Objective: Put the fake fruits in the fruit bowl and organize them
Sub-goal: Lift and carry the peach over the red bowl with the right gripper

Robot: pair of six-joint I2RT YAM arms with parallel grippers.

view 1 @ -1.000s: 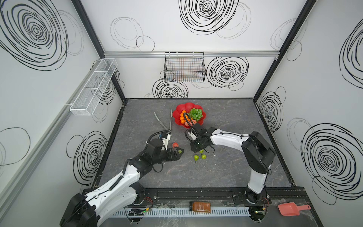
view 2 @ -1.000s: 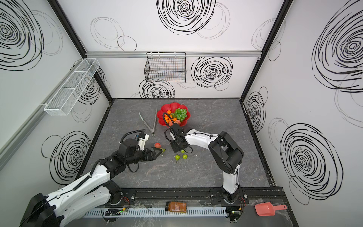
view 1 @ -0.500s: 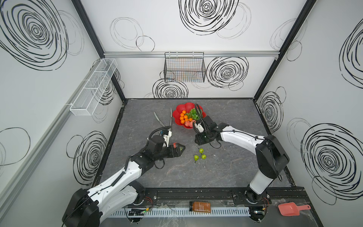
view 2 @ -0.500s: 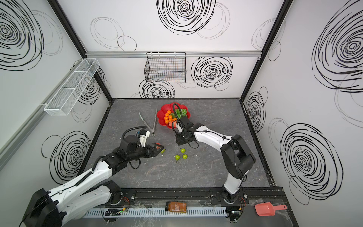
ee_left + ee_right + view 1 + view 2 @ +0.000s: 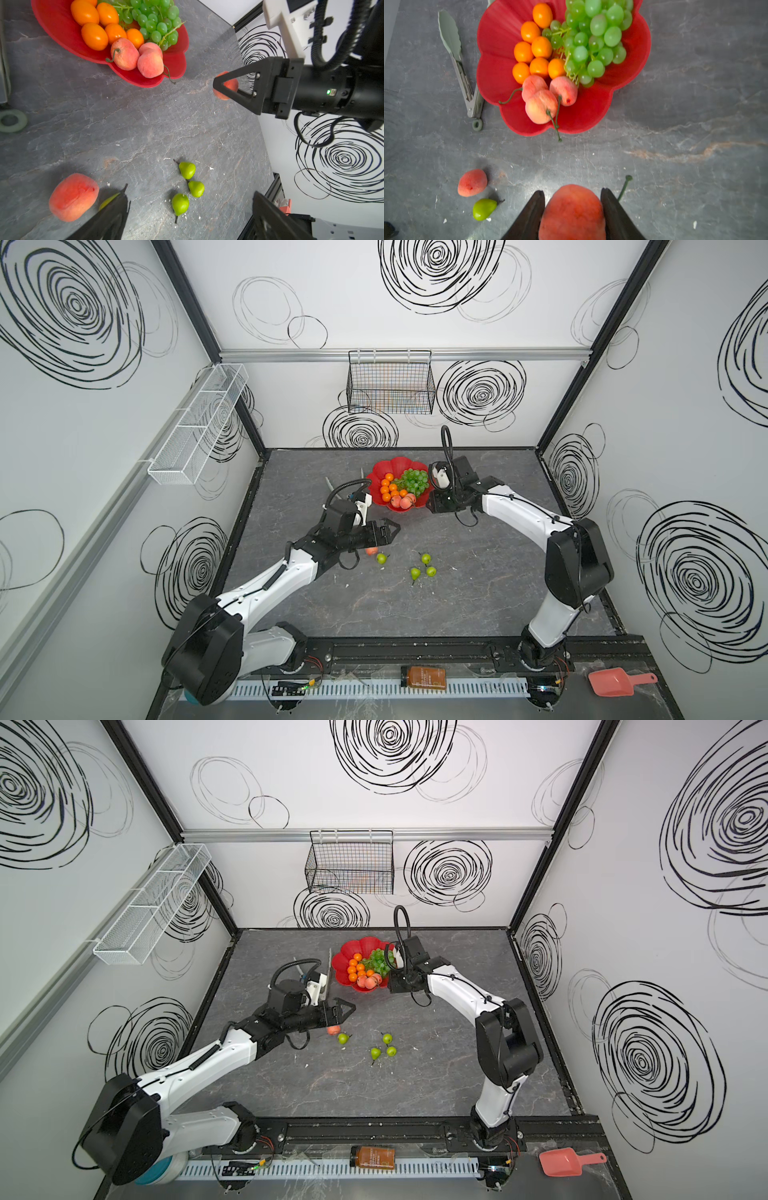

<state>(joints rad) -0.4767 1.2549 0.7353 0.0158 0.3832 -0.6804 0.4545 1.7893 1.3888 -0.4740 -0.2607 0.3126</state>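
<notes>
In both top views we see the left pincer [image 5: 392, 534] gaping empty near a loose peach [image 5: 371, 551]; beyond, the right pincer [image 5: 572, 191] grips a peach [image 5: 572, 212] just short of the fruit bowl [image 5: 397, 463], mid-frame. Next, we judge: clear the rim, release.

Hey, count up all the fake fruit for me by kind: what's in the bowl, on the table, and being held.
Tangerines: 7
Peaches: 5, one in the right gripper
Pears: 4
Grape bunches: 1
Total: 17
</notes>
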